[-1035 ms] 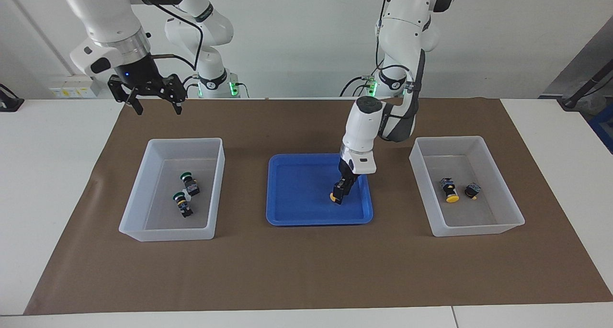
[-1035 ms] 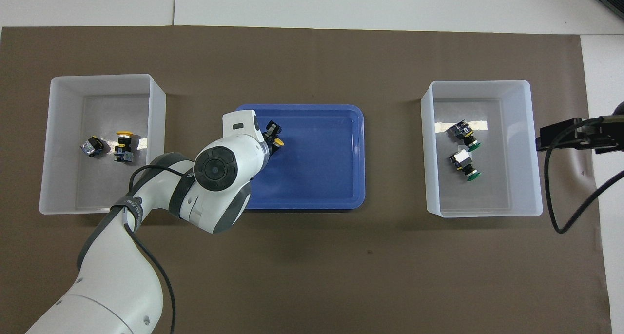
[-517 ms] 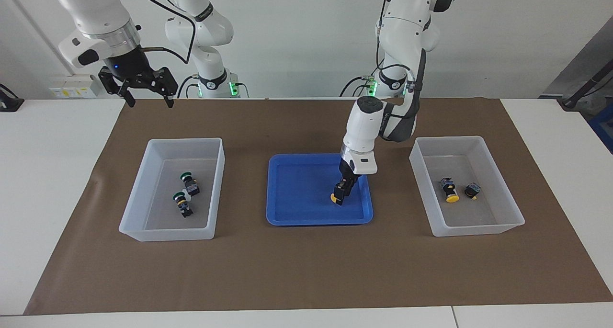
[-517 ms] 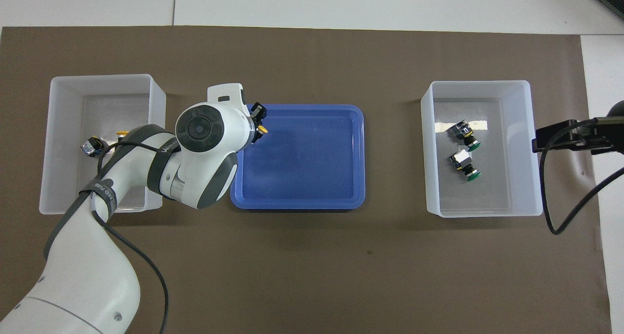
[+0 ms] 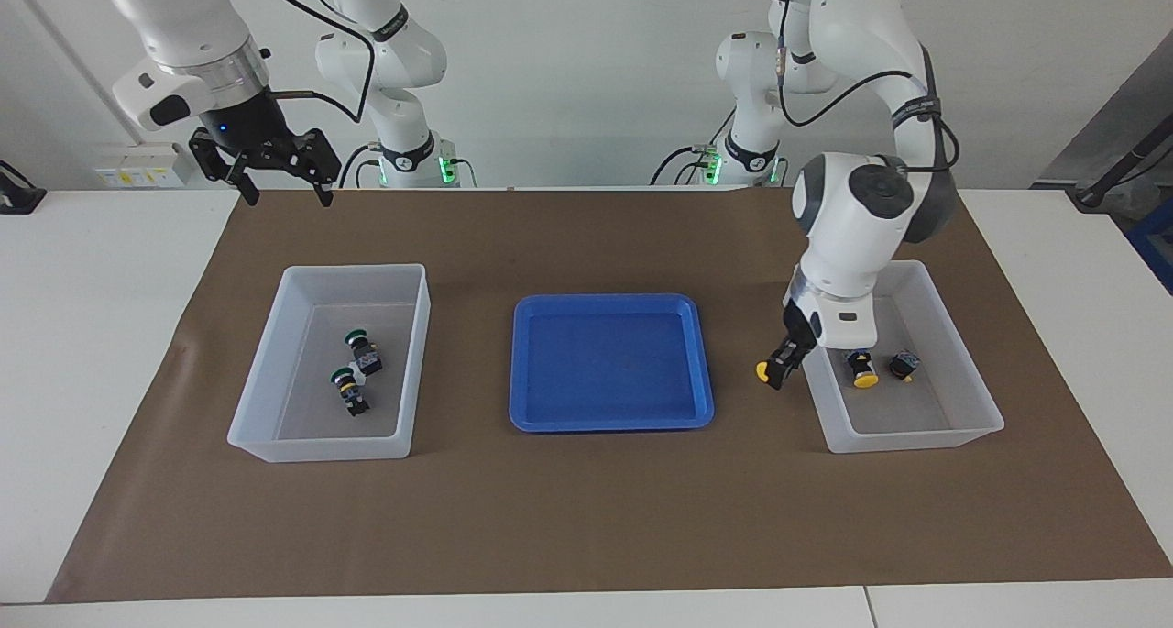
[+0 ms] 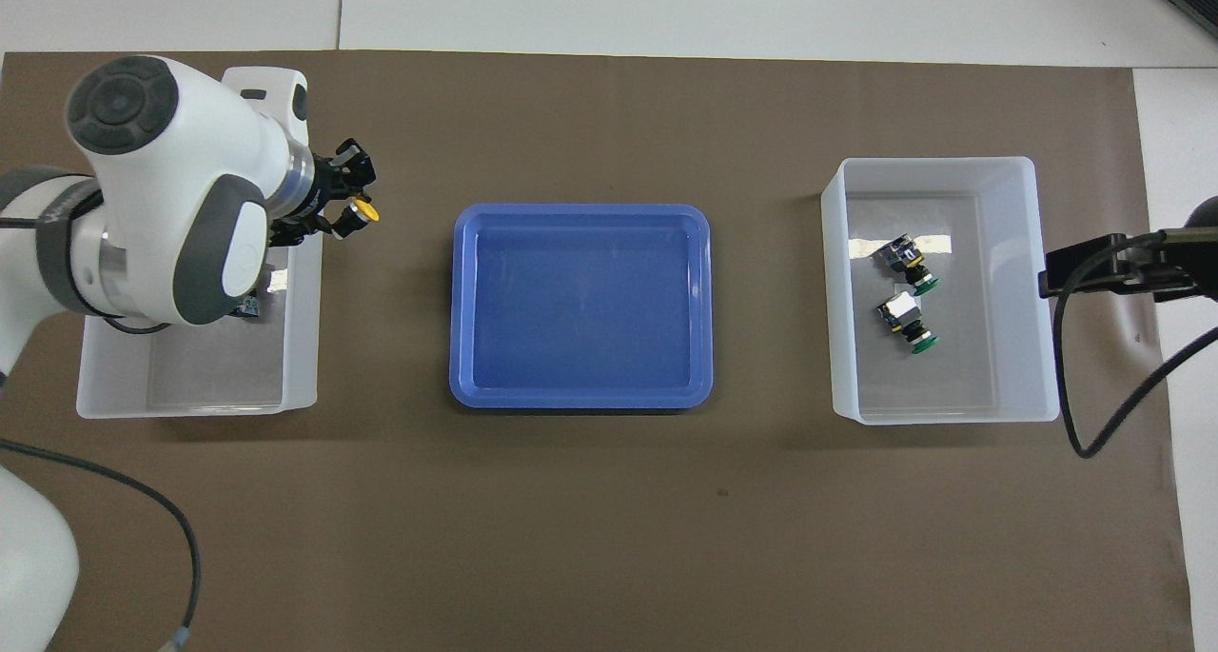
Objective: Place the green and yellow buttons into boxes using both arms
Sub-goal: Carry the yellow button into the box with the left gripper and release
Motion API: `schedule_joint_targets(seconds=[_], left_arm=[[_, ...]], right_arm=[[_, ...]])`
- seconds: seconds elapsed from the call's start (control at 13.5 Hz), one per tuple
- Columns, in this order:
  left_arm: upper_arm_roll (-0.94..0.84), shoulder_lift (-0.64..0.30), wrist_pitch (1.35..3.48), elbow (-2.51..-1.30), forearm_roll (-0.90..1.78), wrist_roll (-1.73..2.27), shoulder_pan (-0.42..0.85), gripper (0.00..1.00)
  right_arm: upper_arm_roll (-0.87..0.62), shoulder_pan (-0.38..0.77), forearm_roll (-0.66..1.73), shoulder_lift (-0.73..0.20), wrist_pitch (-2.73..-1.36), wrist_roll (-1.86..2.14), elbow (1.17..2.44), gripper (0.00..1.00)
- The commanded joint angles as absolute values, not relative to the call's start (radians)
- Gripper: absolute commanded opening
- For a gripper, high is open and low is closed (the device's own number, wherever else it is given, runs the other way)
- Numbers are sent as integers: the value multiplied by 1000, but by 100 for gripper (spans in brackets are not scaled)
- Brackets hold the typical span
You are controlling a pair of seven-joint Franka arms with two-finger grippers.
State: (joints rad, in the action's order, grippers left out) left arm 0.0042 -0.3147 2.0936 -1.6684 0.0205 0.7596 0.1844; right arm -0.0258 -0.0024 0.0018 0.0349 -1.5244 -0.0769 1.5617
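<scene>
The right gripper [image 5: 279, 192] is hanging high over the brown mat [image 5: 586, 509] at the right arm's end of the desk [image 5: 101, 335], above the box with the green buttons; its jaws are standing spread apart with nothing between them, and that arm is waiting. Below it, that box [image 5: 266, 435] is sitting on the mat holding two green-capped buttons [image 5: 359, 346] [image 5: 347, 391], both lying on their sides just beside each other on the box floor. In the middle of the mat the shallow blue tray [image 5: 522, 408] is lying between the two boxes with nothing in it. Toward the left arm's end, the left gripper [image 5: 784, 364] is hanging in the air with its jaws clamped on the black body of a yellow button [image 5: 764, 371], the yellow cap pointing toward the tray; from the overhead view the button [image 6: 362, 213] is showing just outside the box wall, over the strip of mat between the tray and the box. The second box [image 5: 916, 440] is sitting under the left arm's wrist, and inside it two more yellow-capped buttons are lying near one another on the floor, one [image 5: 860, 368] with its cap plainly showing, the other [image 5: 903, 364] partly turned away.
</scene>
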Motion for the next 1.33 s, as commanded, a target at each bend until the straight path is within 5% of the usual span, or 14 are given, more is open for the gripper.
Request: schedule_joint_targets(seconds=[0.0,0.22,0.67,0.81,0.89,1.03,1.26], left_arm=[[-3,-314,2043,-1649,44,510,83,8],[3,-301,2063,-1684,44,256,-7,8],[3,-279,2411,-1974,43,-63,-97,13],[5,-279,2433,-1990,43,-77,-97,35],[5,-279,2425,-1985,43,-77,-97,58],[5,-287,2360,-1933,32,-77,-92,87],[3,-290,2173,-1788,31,-77,-81,100]], right_arm=[[-31,-11,2,52,-1522,-87,1582,100],[-31,-8,2,52,-1525,-89,1582,100],[-31,-9,2,52,-1525,-87,1582,100],[-31,-9,2,52,-1523,-87,1582,100],[-31,-9,2,52,-1523,-87,1582,100],[-31,-6,2,52,-1522,-87,1582,100],[-12,9,2,52,-1535,-87,1585,100]])
